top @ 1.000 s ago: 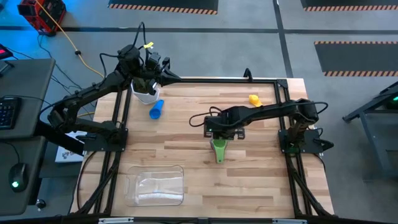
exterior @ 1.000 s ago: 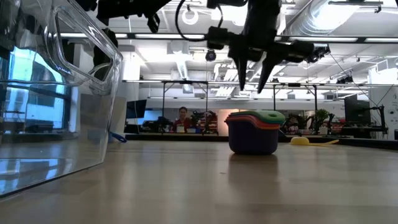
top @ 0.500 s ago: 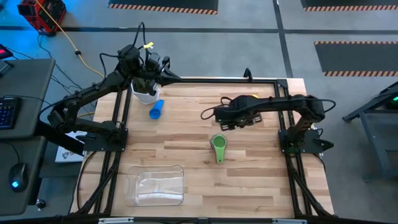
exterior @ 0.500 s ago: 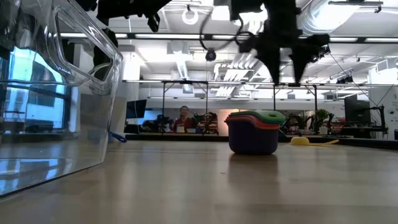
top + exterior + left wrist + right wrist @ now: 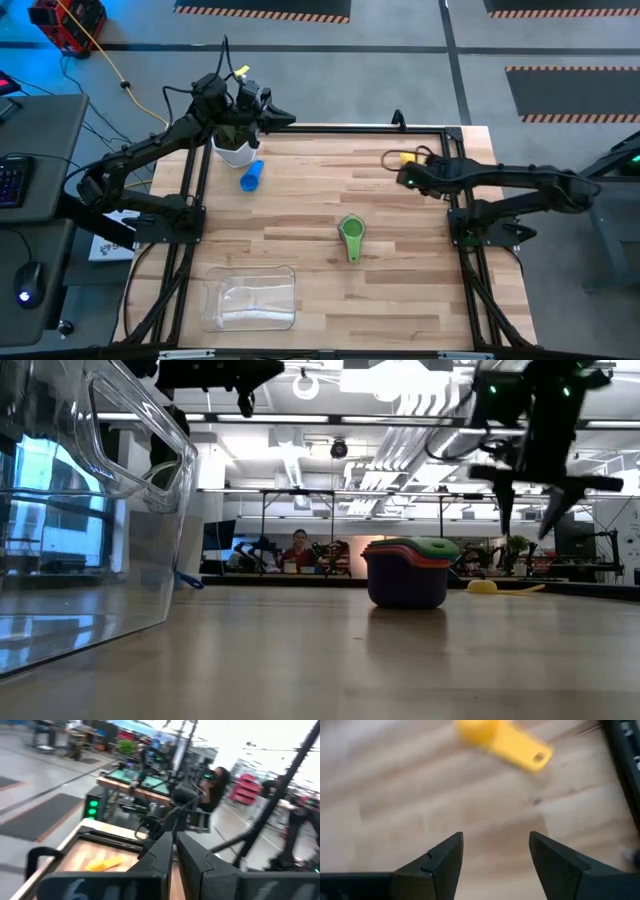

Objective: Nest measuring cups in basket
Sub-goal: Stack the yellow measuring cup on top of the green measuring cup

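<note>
I am holding my right gripper [image 5: 495,851] open and empty just short of the yellow measuring cup [image 5: 502,739], its handle angling off to one side ahead of my fingers.

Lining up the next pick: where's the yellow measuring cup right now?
In the high view the yellow measuring cup lies near the table's far right corner, just beyond the open right claw and well away from the green-topped cup stack.

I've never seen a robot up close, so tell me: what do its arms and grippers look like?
Both arms are black and slim, made of jointed tubes with loose black cables looping along them. The left gripper and right gripper each end in two flat, dark, wedge-shaped fingers.
</note>
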